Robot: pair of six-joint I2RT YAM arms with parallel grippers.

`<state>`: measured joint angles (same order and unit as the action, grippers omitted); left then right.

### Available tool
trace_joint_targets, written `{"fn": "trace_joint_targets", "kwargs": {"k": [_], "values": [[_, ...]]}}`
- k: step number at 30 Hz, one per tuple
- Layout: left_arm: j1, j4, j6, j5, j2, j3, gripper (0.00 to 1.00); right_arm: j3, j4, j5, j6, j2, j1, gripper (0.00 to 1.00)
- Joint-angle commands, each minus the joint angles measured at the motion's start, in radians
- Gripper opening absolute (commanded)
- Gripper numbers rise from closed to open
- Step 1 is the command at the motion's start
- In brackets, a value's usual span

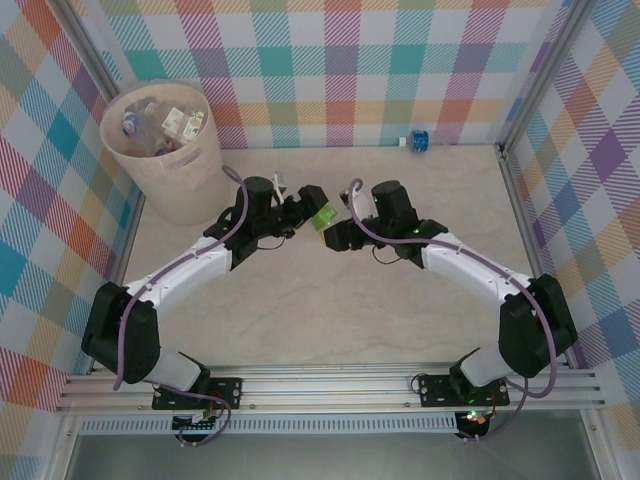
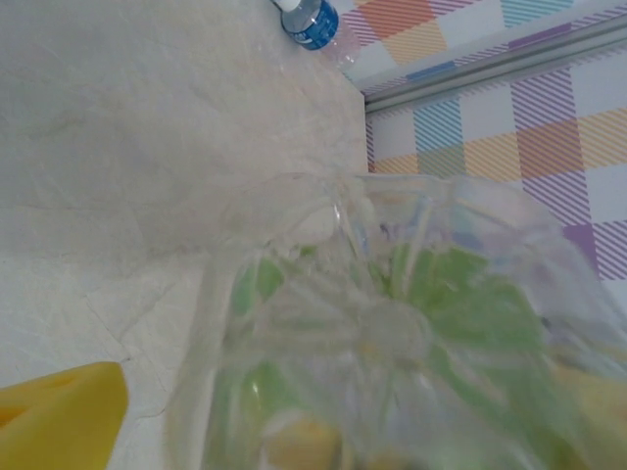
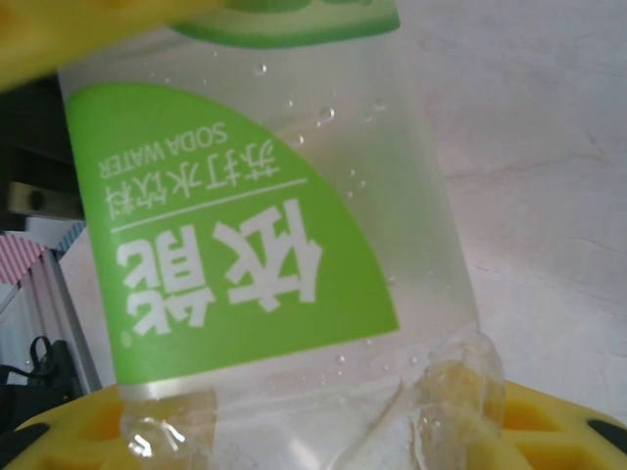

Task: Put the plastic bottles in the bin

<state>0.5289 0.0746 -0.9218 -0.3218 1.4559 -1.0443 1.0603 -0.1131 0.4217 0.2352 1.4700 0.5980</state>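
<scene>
Both grippers on one green-labelled bottle (another apart).

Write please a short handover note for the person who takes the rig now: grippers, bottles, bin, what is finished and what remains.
The green-label bottle is between the left gripper and the right gripper at mid-table. The right one grips it.
The bin stands at far left, with several bottles inside: that part is done.
Left: this green-label bottle, plus one blue-label bottle lying by the back wall.
</scene>
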Motion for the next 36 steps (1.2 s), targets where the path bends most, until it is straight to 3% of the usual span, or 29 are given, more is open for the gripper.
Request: {"fn": "trace_joint_targets", "kwargs": {"k": [1, 5, 8, 11, 15, 21, 29, 36], "values": [[0.016, -0.006, 0.013, 0.035, -0.008, -0.031, 0.74, 0.041, 0.026, 0.065, -0.008, 0.0, 0.011, 0.45], [0.016, -0.012, 0.014, 0.065, -0.03, -0.016, 0.6, 0.052, 0.006, 0.085, -0.01, 0.0, 0.012, 0.52], [0.016, -0.035, 0.028, 0.067, -0.031, -0.024, 0.54, 0.055, 0.0, 0.103, -0.017, -0.005, 0.013, 0.66], [0.014, -0.06, 0.043, 0.074, -0.026, -0.036, 0.51, 0.066, -0.022, 0.12, -0.05, -0.017, 0.013, 0.87], [0.006, -0.084, 0.046, 0.118, -0.032, -0.049, 0.5, 0.096, -0.095, 0.072, -0.094, -0.052, 0.012, 1.0], [-0.031, -0.137, 0.058, 0.183, -0.075, -0.056, 0.5, 0.057, -0.09, -0.144, -0.131, -0.168, 0.012, 1.0], [-0.096, -0.372, 0.205, 0.306, -0.142, -0.167, 0.49, -0.079, 0.103, -0.547, -0.062, -0.311, 0.01, 1.0], [-0.154, -0.586, 0.364, 0.468, -0.154, -0.363, 0.48, -0.039, -0.003, -0.749, 0.025, -0.329, 0.006, 1.0]]}}
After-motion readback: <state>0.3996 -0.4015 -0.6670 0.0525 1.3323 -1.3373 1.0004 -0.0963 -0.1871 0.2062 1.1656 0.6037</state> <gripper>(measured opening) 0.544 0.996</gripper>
